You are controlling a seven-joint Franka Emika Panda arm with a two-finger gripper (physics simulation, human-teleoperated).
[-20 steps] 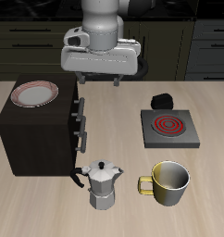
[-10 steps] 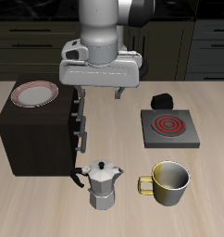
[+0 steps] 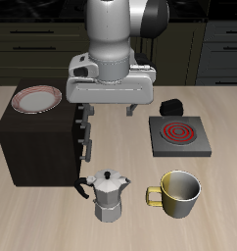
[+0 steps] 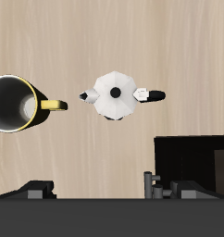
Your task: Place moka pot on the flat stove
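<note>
Moka pot [image 3: 109, 194] nr front edge, hand [image 3: 109, 110] apart above.

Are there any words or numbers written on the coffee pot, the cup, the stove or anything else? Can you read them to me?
There is no readable text in either view.
The moka pot: plain silver, no words.
The mug: plain, no label.
The flat stove: only a red spiral, no numbers.
The cabinet and plate: no writing.
</note>
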